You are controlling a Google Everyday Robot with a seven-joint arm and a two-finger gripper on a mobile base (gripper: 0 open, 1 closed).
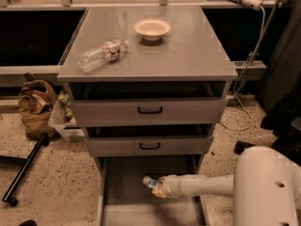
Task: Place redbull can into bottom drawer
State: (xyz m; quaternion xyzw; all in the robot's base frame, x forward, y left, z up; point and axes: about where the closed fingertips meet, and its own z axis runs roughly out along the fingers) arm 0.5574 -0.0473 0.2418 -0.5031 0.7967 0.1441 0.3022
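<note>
Gripper is pinching can low over open bottom drawer; lowering gently before releasing should be preventing rolling.

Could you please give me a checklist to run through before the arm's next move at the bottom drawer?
1. Bottom drawer pulled open: ok.
2. Redbull can at the tip of the end effector, above the drawer's floor and inside its rails: ok.
3. Can resting on the drawer floor: cannot tell.
4. Middle drawer front behind the can, not overhanging it: ok.
5. Arm apart from the drawer's right rail: cannot tell.
</note>
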